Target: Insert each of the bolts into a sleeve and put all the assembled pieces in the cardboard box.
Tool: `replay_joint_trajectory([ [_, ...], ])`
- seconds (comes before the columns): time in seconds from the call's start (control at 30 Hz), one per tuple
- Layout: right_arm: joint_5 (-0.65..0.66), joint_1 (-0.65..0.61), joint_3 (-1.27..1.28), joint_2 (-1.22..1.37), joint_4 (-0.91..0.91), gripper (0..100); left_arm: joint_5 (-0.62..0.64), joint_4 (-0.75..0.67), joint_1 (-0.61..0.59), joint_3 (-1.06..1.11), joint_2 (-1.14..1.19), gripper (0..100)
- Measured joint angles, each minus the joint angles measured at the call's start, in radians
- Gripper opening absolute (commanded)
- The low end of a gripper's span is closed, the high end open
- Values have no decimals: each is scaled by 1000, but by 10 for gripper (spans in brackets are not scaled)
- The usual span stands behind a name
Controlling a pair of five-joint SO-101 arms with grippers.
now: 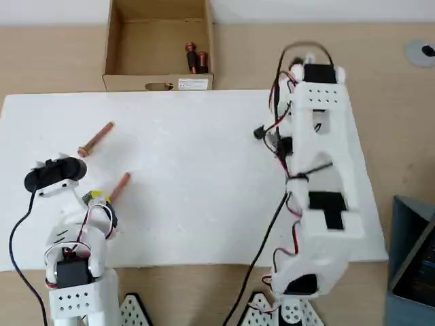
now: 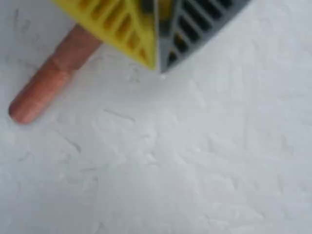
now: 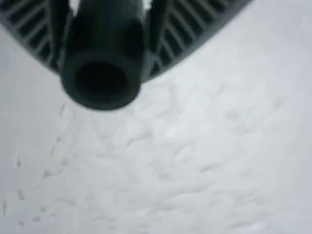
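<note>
A copper bolt (image 1: pixel 120 185) lies on the white mat (image 1: pixel 197 204) right in front of my left gripper (image 1: pixel 100 198). In the left wrist view the yellow and grey fingertips meet, so the left gripper (image 2: pixel 158 58) is shut, and the bolt (image 2: pixel 46 83) runs out from under the yellow finger (image 2: pixel 117 24). A second bolt (image 1: pixel 95 139) lies farther back on the mat. My right gripper (image 1: pixel 268 136) is shut on a black sleeve (image 1: pixel 259 132) held just above the mat. The sleeve's (image 3: pixel 102 80) open end faces the wrist camera. Assembled pieces (image 1: pixel 195 58) lie in the cardboard box (image 1: pixel 112 54).
The box stands at the mat's far edge, left of centre. A dark device (image 1: pixel 414 265) sits at the right table edge. Cables (image 1: pixel 275 217) hang along the right arm. The mat's middle is bare.
</note>
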Motion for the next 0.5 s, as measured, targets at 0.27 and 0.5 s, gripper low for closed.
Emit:
replay_joint_trajectory([
  [0.27,101,-9,20,-327,18,9,0,0,0,0,0,3],
  [0.5,164,-9,232,-643,18,9,0,0,0,0,0,3],
])
